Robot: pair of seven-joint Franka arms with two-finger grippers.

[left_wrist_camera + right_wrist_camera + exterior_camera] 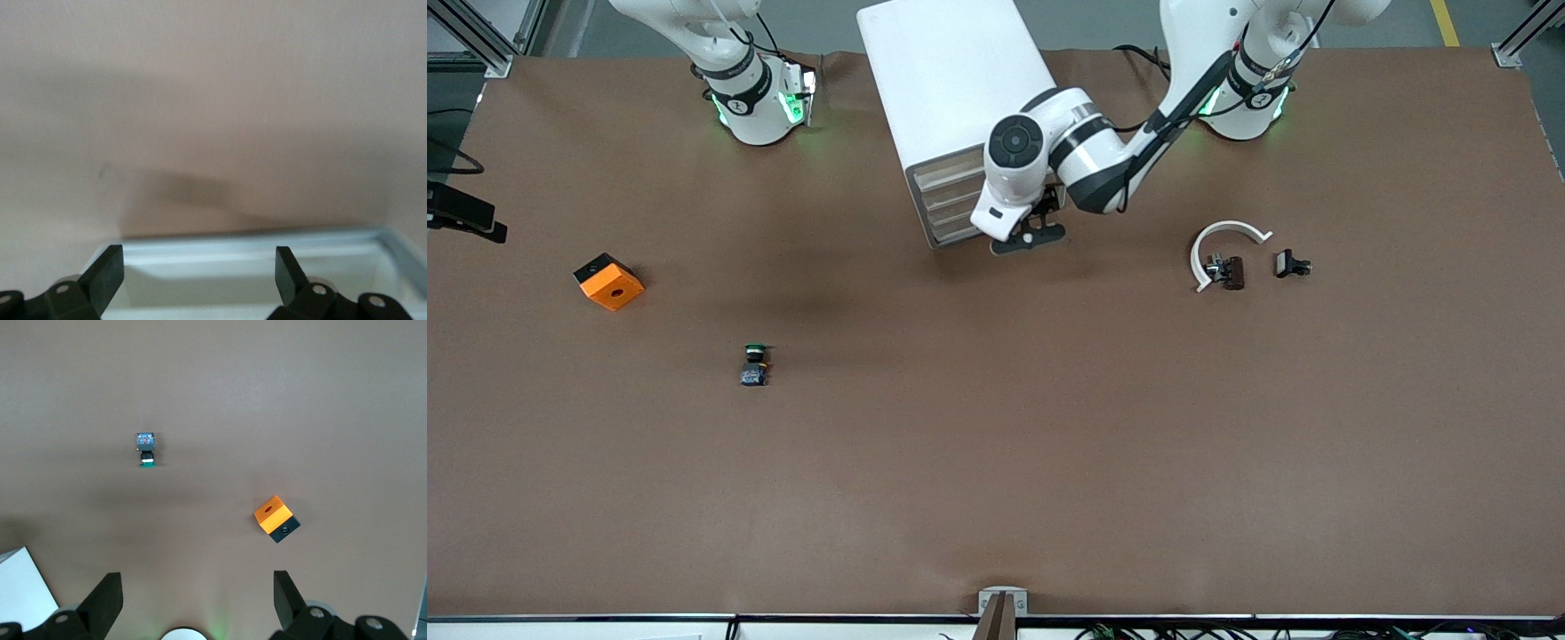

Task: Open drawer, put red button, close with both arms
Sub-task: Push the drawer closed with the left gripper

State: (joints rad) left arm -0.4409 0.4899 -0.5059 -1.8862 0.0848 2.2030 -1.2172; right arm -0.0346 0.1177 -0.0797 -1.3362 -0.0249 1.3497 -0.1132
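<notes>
The white drawer cabinet [951, 98] stands at the table's robot side, its drawer fronts [945, 203] facing the front camera. My left gripper [1030, 233] is right in front of those drawers, open and empty. In the left wrist view its fingers [107, 277] show against the cabinet's front frame, and the drawers that show are closed. My right gripper [197, 583] is open and empty, high over the right arm's end of the table. No red cap shows clearly anywhere. A small dark reddish part [1230, 272] lies toward the left arm's end.
A green-capped switch [754, 364] [146, 448] and an orange box [608, 282] [274, 518] lie toward the right arm's end. A white curved piece [1221, 238] and a small black part [1291, 264] lie toward the left arm's end.
</notes>
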